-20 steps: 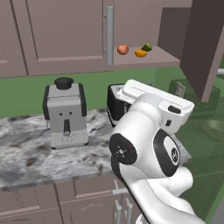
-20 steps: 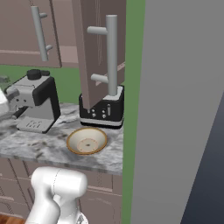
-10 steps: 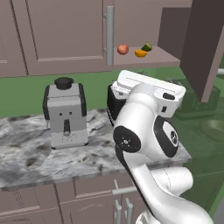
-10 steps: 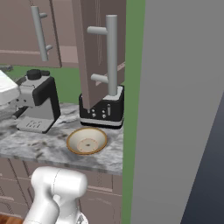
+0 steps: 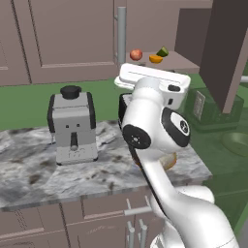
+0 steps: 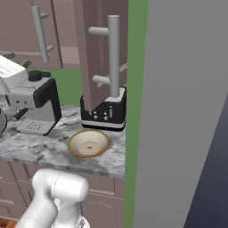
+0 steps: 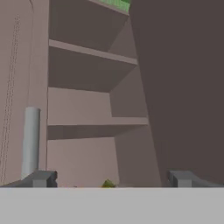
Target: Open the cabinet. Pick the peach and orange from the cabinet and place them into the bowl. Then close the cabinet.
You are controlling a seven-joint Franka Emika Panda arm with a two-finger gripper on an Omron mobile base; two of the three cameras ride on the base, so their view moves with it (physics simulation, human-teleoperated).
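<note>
Left base view shows the cabinet [image 5: 225, 48] open, peach [image 5: 136, 54] and orange [image 5: 155, 59] unpicked on its shelf, bowl [image 6: 88, 143] empty on the desk, fingers [image 7: 41, 178] spread wide.

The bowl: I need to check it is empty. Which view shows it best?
The right base view: the bowl sits unobstructed on the counter, its cream inside empty. In the left base view the arm hides all but its rim.
</note>
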